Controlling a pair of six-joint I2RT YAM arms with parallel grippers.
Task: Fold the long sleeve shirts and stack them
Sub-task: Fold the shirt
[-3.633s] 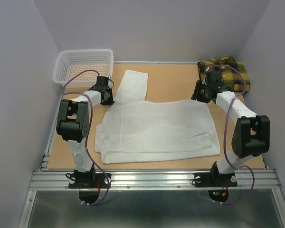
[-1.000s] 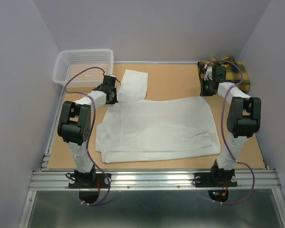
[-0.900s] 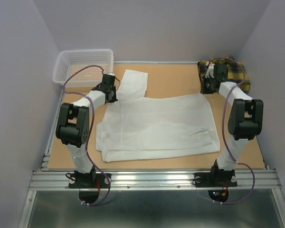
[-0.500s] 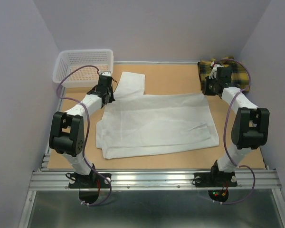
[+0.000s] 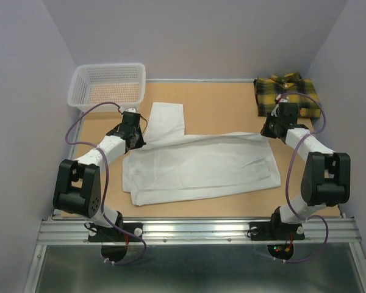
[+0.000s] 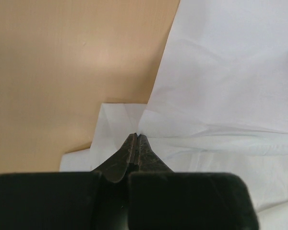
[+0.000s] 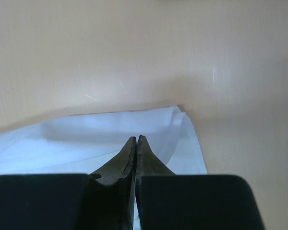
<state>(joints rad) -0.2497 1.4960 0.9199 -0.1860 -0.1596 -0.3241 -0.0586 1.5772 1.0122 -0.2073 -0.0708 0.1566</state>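
Tan surface [image 5: 222,110], plain white cloth shirt [image 5: 201,168], far edge clamped by left gripper [image 6: 136,137] and right gripper [image 7: 136,138], yellow-green plaid shirt [image 5: 288,93] behind

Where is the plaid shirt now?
In the top view, the plaid shirt lies at the far right corner of the table, just beyond the right gripper and apart from the white shirt.

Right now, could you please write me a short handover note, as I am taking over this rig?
Left gripper: shut on the white shirt at its far left corner.
Right gripper: shut on its far right corner.
The white shirt lies partly folded mid-table, one sleeve pointing to the far side. The plaid shirt looks folded, at the far right corner.
Left: finish folding the white shirt, then stack the two.
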